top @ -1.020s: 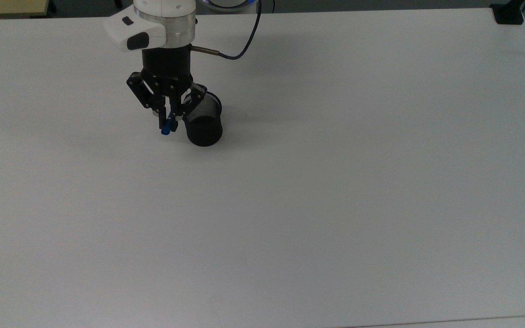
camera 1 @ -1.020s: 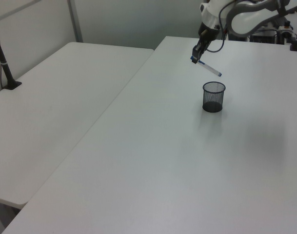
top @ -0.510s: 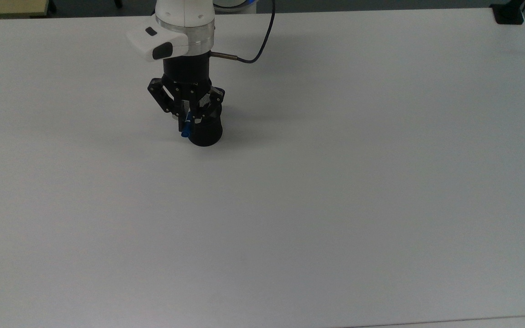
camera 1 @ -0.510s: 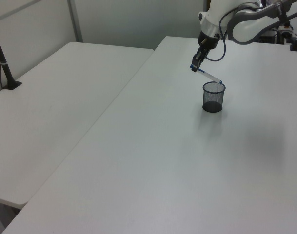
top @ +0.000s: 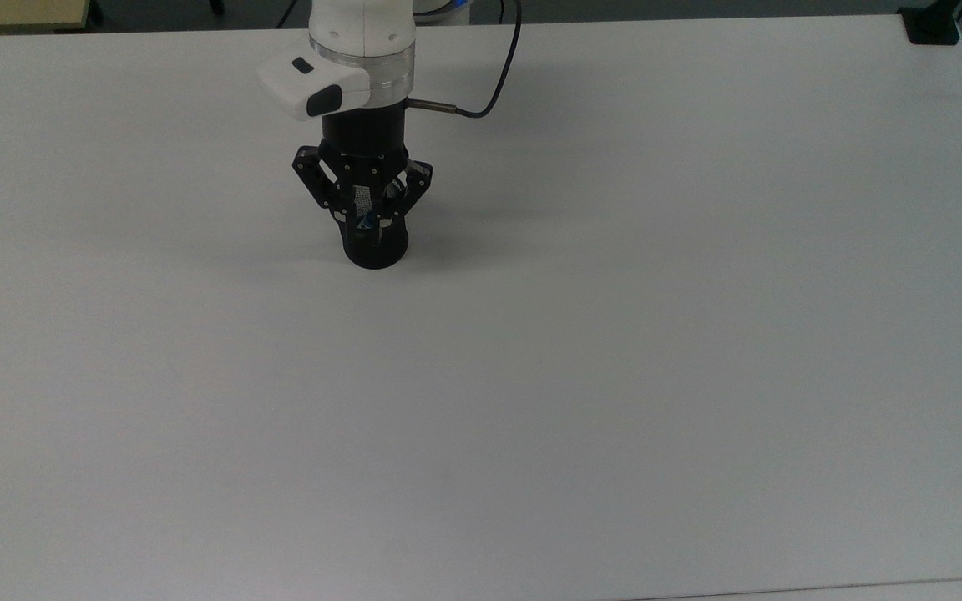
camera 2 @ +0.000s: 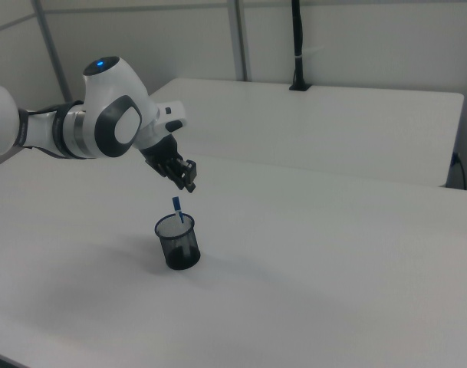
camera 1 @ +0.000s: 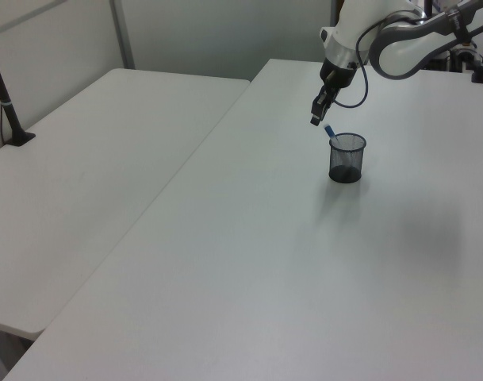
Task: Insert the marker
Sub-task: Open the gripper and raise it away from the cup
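One marker (camera 2: pixel 176 208) stands in the black mesh cup (camera 2: pixel 178 241), leaning on the rim, its blue top poking out above the edge; in the left view the same blue end (camera 1: pixel 330 132) shows at the rim of the cup (camera 1: pixel 346 157). My gripper (camera 2: pixel 189 179) hangs just above it, apart from the marker, with a clear gap between my fingertips and the blue end. My fingers are spread and hold nothing. From the top view, my gripper (top: pixel 367 219) sits right over the cup (top: pixel 376 249), with a small blue spot of marker (top: pixel 369 222) between the fingers. The cup stands upright on the white table (top: pixel 615 334).
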Action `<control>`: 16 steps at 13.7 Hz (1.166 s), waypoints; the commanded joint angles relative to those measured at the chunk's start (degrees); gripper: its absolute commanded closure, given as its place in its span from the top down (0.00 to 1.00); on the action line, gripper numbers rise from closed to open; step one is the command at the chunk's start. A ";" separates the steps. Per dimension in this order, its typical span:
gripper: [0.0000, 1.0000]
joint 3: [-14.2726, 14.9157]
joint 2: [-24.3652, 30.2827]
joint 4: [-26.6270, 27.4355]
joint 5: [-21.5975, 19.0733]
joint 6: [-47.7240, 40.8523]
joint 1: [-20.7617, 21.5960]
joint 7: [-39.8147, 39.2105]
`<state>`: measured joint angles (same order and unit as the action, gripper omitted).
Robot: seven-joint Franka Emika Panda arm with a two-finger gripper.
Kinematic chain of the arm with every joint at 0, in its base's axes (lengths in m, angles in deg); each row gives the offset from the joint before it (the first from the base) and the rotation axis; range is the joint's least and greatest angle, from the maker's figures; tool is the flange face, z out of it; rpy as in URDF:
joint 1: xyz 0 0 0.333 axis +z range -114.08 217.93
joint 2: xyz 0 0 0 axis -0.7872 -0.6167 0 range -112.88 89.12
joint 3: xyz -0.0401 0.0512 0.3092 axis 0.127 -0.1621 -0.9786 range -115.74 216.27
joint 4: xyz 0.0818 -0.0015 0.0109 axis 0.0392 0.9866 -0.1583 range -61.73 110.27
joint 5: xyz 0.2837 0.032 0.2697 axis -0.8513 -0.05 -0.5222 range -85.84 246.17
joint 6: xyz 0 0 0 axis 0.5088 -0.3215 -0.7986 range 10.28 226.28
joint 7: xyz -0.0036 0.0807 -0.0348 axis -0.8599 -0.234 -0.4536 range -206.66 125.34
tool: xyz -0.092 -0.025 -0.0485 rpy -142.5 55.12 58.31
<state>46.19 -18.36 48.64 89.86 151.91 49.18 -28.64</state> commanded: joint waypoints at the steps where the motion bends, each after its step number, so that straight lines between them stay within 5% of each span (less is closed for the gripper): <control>1: 1.00 0.47 1.11 0.86 0.41 -1.04 1.69 2.30; 9: 1.00 0.12 1.46 -13.98 -0.56 -29.85 7.67 1.61; 13: 1.00 0.21 1.90 -20.75 -1.52 -44.88 8.38 -7.59; 16: 1.00 1.09 3.39 -21.56 -3.46 -47.64 7.07 -13.77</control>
<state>46.12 -16.34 28.29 88.63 107.28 57.27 -36.10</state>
